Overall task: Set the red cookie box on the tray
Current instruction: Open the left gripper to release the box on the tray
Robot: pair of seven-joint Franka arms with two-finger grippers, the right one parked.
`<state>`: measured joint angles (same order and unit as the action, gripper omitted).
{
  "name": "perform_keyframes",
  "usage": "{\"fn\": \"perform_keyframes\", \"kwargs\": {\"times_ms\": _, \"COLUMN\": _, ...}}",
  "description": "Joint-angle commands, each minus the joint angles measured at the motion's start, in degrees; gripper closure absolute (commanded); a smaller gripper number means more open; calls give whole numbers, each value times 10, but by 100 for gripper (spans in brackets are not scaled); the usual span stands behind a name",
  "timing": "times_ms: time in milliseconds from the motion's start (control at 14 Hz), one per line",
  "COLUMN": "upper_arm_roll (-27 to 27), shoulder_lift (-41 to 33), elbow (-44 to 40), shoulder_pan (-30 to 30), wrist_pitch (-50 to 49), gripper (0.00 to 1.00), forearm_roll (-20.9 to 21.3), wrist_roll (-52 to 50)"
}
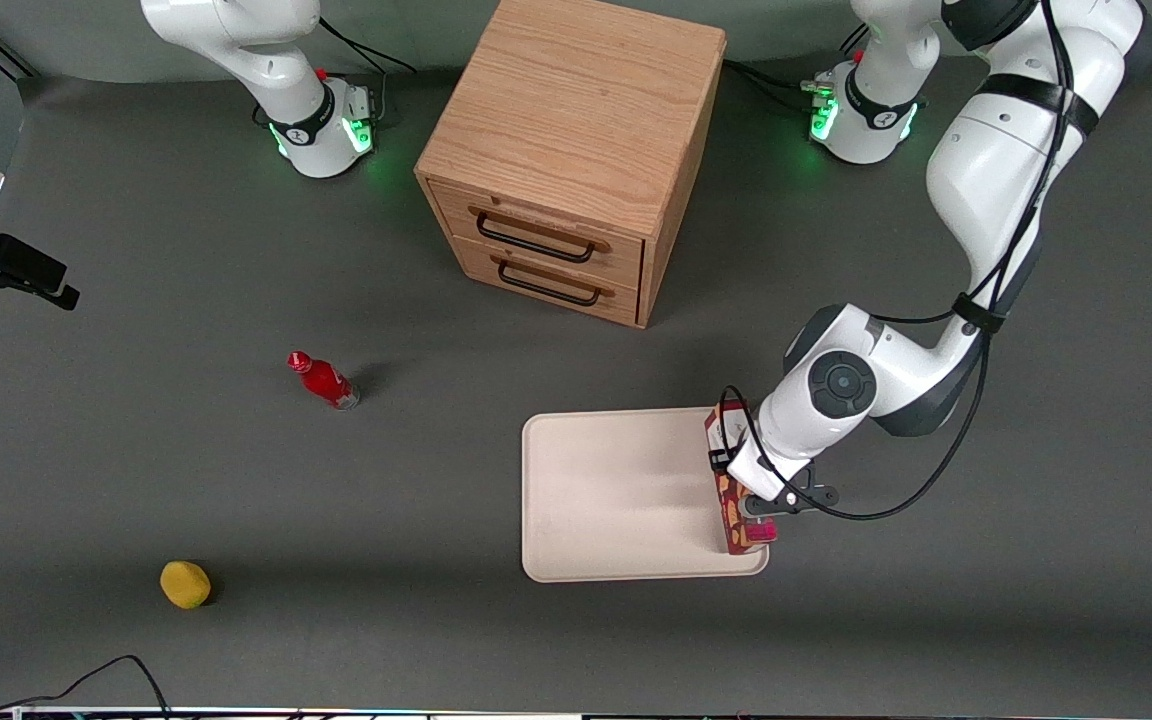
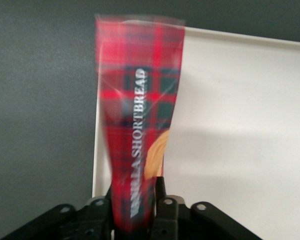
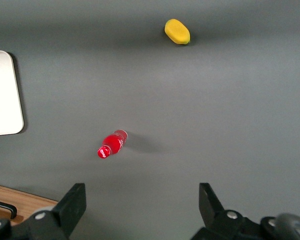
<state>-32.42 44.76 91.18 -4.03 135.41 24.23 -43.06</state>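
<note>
The working arm's wrist hides the gripper (image 1: 762,512) and the middle of the long tartan-red cardboard cookie box (image 1: 733,505). In the wrist view, the box's (image 2: 137,125) outer end is motion-blurred and the flat cream-white tray (image 2: 240,125) is cut off.

The red cookie box (image 1: 733,487) is a long narrow tartan carton reading "VANILLA SHORTBREAD", with tan cookie art. It's pinched around its middle by the gripper (image 2: 134,207), over the tray's working-arm edge. The tray (image 1: 606,500) is flat, cream-white, rounded corners, low rim.
</note>
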Motion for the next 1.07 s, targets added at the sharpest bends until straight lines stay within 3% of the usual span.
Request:
{"fn": "perform_keyframes", "kwargs": {"times_ms": 0, "upper_arm_roll": -3, "shoulder_lift": -35, "elbow": 15, "shoulder_pan": -15, "wrist_pitch": -26, "gripper": 0, "forearm_roll": 13, "wrist_roll": -5}}
{"fn": "perform_keyframes", "kwargs": {"times_ms": 143, "upper_arm_roll": -8, "shoulder_lift": -88, "elbow": 14, "shoulder_pan": -26, "wrist_pitch": -127, "gripper": 0, "forearm_roll": 1, "wrist_roll": 21}}
{"fn": "perform_keyframes", "kwargs": {"times_ms": 286, "upper_arm_roll": 2, "shoulder_lift": -167, "elbow": 2, "shoulder_pan": -34, "wrist_pitch": -242, "gripper": 0, "forearm_roll": -87, "wrist_roll": 121}}
{"fn": "perform_keyframes", "kwargs": {"times_ms": 571, "upper_arm_roll": 179, "shoulder_lift": -344, "elbow": -7, "shoulder_pan": -27, "wrist_pitch": -454, "gripper": 0, "forearm_roll": -236, "wrist_roll": 390}}
{"fn": "perform_keyframes", "kwargs": {"times_ms": 786, "upper_arm_roll": 262, "shoulder_lift": -438, "elbow": 26, "shoulder_pan": -26, "wrist_pitch": -541, "gripper": 0, "forearm_roll": -252, "wrist_roll": 510}}
{"fn": "perform_keyframes", "kwargs": {"times_ms": 1000, "upper_arm_roll": 278, "shoulder_lift": -506, "elbow": 83, "shoulder_pan": -25, "wrist_pitch": -542, "gripper": 0, "forearm_roll": -246, "wrist_roll": 521}}
